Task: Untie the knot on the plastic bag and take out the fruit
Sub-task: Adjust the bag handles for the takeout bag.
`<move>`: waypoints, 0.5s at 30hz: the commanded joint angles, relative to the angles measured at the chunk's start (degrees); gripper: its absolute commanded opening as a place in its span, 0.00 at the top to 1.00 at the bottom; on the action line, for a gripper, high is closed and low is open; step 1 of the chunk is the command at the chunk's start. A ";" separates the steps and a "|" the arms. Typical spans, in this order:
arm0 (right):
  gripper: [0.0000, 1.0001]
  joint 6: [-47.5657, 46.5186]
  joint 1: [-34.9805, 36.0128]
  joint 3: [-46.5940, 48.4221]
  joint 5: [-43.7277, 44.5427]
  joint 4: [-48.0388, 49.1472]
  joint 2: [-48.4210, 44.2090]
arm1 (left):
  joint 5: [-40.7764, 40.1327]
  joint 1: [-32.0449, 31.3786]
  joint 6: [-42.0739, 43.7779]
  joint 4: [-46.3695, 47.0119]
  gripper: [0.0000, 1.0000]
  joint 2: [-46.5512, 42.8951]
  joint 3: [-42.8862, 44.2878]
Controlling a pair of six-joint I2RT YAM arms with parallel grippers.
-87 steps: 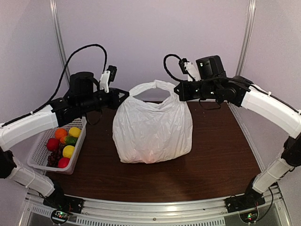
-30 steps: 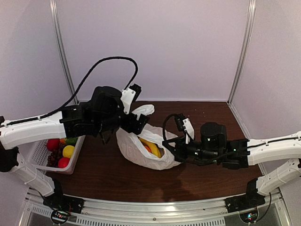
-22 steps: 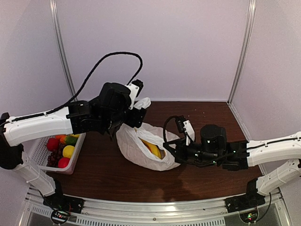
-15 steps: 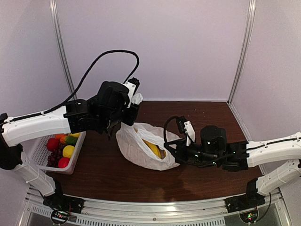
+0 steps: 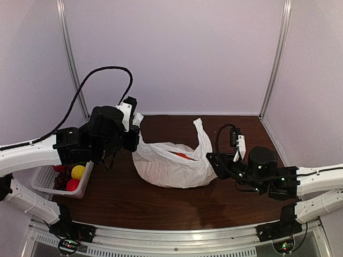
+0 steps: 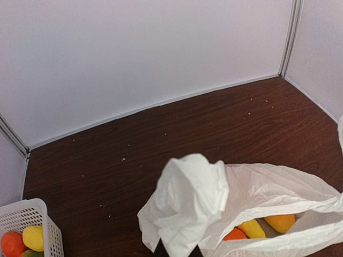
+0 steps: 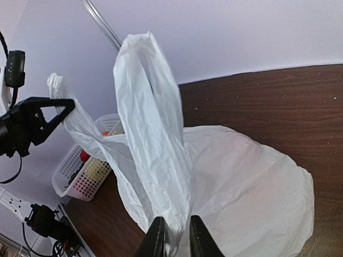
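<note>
Left wrist view gives us only the two dark tips of the left gripper (image 6: 176, 250), cut off by the bottom edge. They are pressed onto a bunched end of the plastic bag (image 6: 268, 184), and the crumpled white plastic covers the rest of the fingers. Just past that bunch the bag's mouth gapes, and inside it we make out the fruit (image 6: 252, 229): an orange piece, a yellow one and a yellow-orange one. Each is half buried under plastic, so we cannot name them. A white basket (image 6: 27, 214) sits cropped in the lower left corner, and the brown table (image 6: 161, 134) runs back to the wall.

In the right wrist view, the right gripper (image 7: 176, 241) has its fingers slightly parted around the bag's other end. That end stands up as a tall twisted strip and blocks our sight of the bag's mouth. The bag's body lies on the table behind and to the right of the strip.

From the top external view, we see the bag lying mid-table, strung between the two grippers, with a spot of orange showing at its opening. The left arm hides the back part of the basket.
</note>
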 commanded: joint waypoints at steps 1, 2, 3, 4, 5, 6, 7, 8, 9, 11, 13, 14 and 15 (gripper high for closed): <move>0.77 3.81 0.17 -1.82 8.87 -1.48 -3.20 | 6.70 0.60 -1.74 9.56 1.00 -5.52 -7.67; 0.74 4.08 0.18 -1.57 9.71 -3.42 -3.56 | 7.83 0.55 -1.72 10.77 1.00 -6.58 -9.13; 0.71 4.19 0.23 -1.12 10.52 -5.41 -3.98 | 8.71 0.57 -1.86 11.67 1.00 -7.50 -10.39; 0.68 3.83 0.15 -0.66 11.23 -7.34 -4.41 | 9.23 0.58 -2.03 12.21 1.00 -8.37 -11.53; 0.65 3.20 0.17 0.07 11.82 -9.43 -5.07 | 9.70 0.59 -2.26 12.61 1.00 -9.07 -12.49; 0.61 2.43 0.14 0.99 12.62 -11.46 -5.81 | 10.17 0.65 -2.45 13.05 1.00 -9.79 -13.59; 0.56 1.70 0.20 1.89 13.56 -13.74 -6.99 | 10.32 0.71 -2.79 13.41 1.00 -10.49 -14.60; 0.50 0.91 0.20 2.84 14.62 -16.02 -8.09 | 10.43 0.67 -3.18 13.81 1.00 -11.29 -15.57; 0.46 -0.26 0.16 3.77 15.41 -17.97 -9.11 | 10.85 0.66 -3.39 14.35 1.00 -12.04 -16.60; 0.42 -2.67 -0.03 6.21 16.42 -22.30 -10.84 | 11.99 0.71 -3.59 16.29 1.00 -13.94 -18.62; 0.40 -5.03 -0.25 9.02 16.66 -25.94 -11.81 | 12.81 0.78 -3.71 17.67 1.00 -15.52 -20.45; 0.39 -6.21 -0.48 10.53 16.29 -27.56 -11.90 | 13.14 0.87 -3.73 19.24 1.00 -16.26 -21.72; 0.38 -7.44 -0.64 12.24 15.50 -29.16 -11.64 | 13.60 1.01 -3.72 20.26 1.00 -16.95 -22.55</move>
